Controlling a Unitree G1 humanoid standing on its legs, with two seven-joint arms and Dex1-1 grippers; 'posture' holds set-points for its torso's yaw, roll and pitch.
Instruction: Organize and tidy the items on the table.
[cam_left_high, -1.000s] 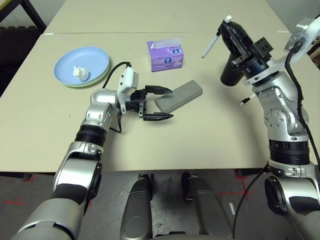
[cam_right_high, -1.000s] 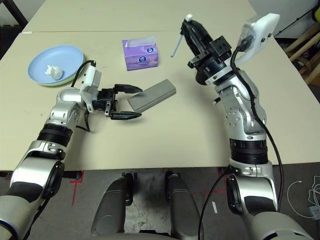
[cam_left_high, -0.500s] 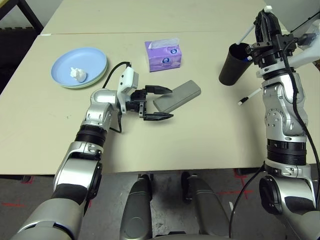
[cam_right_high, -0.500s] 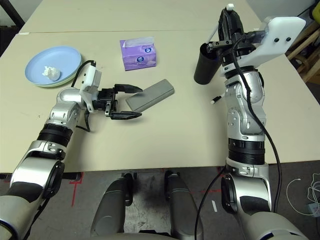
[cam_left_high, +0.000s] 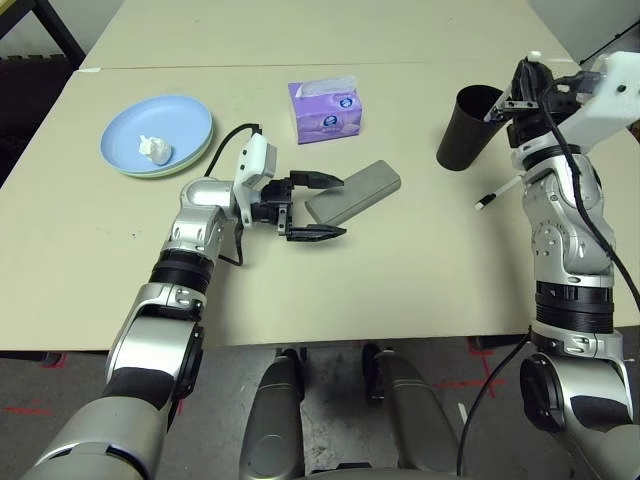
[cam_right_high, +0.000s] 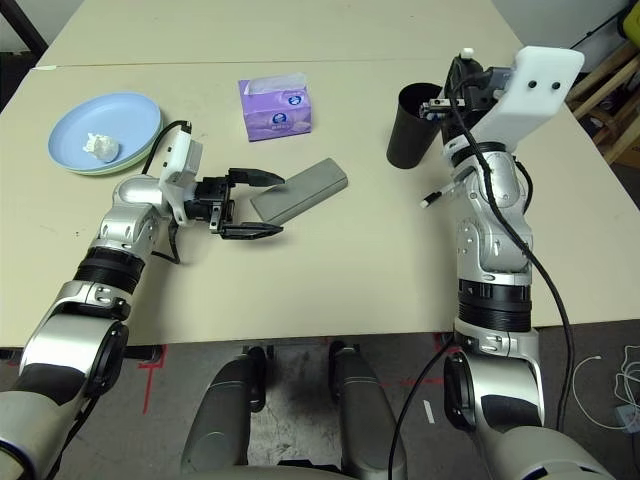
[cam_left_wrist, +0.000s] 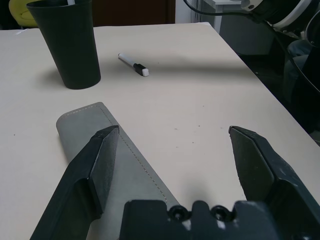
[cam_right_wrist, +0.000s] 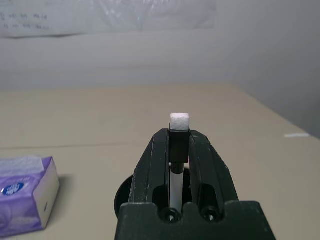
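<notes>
Gripping a thin white-tipped pen (cam_right_wrist: 178, 131) — tapered matte black cup (cam_left_high: 466, 127) below

Bare table (cam_left_high: 400, 260) right of glasses case (cam_left_high: 353, 191)

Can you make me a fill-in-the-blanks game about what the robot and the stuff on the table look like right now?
1. The crumpled tissue sits on the ____ plate.
2. The right claw is shut on a ____.
3. The open left claw waits beside the grey ____.
4. A loose pen lies on the table near the black ____.

Missing words: blue; pen; glasses case; cup
</notes>
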